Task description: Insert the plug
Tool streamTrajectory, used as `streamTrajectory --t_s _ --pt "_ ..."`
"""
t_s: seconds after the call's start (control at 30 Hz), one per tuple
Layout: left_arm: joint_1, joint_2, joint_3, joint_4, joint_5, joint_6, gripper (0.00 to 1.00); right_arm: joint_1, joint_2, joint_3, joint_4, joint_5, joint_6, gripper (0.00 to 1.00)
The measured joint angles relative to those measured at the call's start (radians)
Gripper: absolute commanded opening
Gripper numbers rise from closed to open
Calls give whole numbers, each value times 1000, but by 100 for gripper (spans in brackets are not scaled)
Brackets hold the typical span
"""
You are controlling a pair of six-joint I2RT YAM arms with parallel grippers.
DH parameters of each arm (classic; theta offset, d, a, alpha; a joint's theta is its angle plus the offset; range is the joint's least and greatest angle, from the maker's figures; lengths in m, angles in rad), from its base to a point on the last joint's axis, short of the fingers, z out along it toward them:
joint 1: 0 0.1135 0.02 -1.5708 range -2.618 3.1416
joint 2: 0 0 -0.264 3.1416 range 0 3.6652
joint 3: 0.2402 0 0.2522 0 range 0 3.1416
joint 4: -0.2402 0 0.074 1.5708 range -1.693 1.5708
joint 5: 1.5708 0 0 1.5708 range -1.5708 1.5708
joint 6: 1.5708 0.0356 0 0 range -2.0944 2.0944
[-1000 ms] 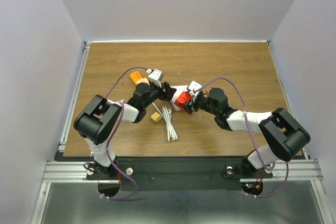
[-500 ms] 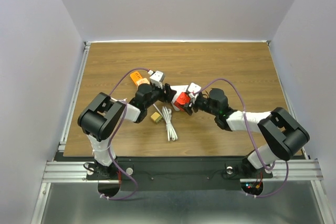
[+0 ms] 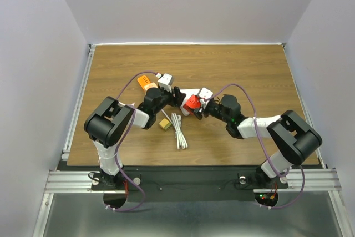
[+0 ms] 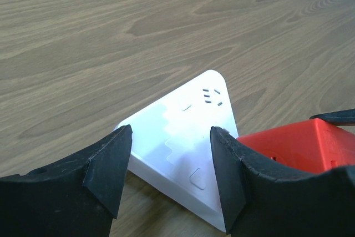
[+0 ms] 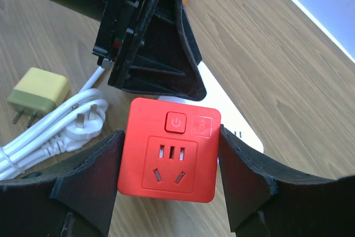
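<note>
Top view: both arms meet mid-table (image 3: 249,70). The right gripper (image 3: 199,106) has the red socket cube (image 3: 192,102), and the left gripper (image 3: 178,97) is right against it from the other side. The white cable (image 3: 178,129) and yellow adapter (image 3: 165,124) lie loose just in front, untouched. Insertion doesn't look done, the parts are only being brought together.

Left wrist: the left gripper's fingers (image 4: 105,165) sit on both sides of a white socket block (image 4: 183,137), jaws about half open and not yet clamped on it. Slots show on its top face, nothing in them. The red cube's corner is at the right edge, just beside the block. Can't tell if they touch.

Right wrist: the right gripper's jaws are pressed on both sides of the red cube, a firm hold at mid opening. Its socket face and power button face the camera, holes empty. The cable's plug (image 5: 83,123) lies on the table to the left, near the yellow adapter.

Judgement: the red cube is likely the plug, going into the white block. Lining up and pushing in are left.
</note>
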Motion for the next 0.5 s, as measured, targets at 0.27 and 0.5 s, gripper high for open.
streamTrajectory --t_s 0.27,0.5 --pt "9 14 6 19 2 -5 68 -6 -1 -28 42 5 1 0" --pt "14 21 7 32 14 -9 68 -6 -3 -28 58 -27 8 0"
